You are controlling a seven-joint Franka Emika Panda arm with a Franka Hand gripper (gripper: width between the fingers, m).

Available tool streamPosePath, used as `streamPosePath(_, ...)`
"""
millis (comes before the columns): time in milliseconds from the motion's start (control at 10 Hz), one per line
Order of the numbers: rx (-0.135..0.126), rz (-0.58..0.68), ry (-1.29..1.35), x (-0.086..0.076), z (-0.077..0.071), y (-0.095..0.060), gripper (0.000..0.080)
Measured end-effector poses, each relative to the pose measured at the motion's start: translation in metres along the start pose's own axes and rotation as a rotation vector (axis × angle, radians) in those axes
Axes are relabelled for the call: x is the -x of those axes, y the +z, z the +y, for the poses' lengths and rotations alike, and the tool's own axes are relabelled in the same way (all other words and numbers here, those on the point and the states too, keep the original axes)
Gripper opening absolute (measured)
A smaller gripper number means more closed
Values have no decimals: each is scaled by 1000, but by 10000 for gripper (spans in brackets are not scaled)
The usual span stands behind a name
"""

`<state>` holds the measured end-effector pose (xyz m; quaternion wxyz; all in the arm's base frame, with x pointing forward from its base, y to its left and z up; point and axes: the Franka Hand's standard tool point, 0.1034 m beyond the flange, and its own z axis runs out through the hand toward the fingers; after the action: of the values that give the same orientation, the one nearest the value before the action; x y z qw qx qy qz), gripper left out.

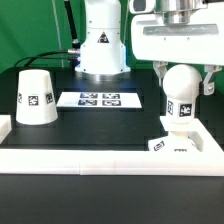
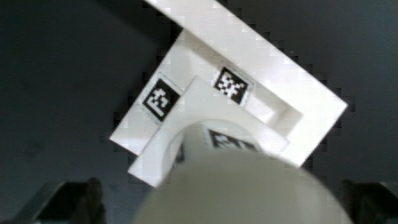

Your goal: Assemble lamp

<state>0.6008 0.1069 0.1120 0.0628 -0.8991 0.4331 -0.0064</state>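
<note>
The round white bulb (image 1: 180,92) stands upright on the small angular base block (image 1: 176,144) at the exterior view's right, near the front wall. My gripper (image 1: 183,77) hangs over it, open, with a finger on each side of the bulb's top and not pressing on it. In the wrist view the bulb (image 2: 231,178) fills the space between the two dark fingertips (image 2: 79,203), with gaps on both sides, and the tagged base block (image 2: 199,95) lies beneath. The truncated-cone shade (image 1: 37,97) stands alone at the exterior view's left.
The marker board (image 1: 100,99) lies flat in the middle of the dark table. A low white wall (image 1: 100,160) runs along the front and up the left side. The robot's white body (image 1: 103,40) stands at the back.
</note>
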Motion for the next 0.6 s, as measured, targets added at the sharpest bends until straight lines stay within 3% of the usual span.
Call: streamPosePath(600, 2, 1, -602, -7, -3, 3, 699)
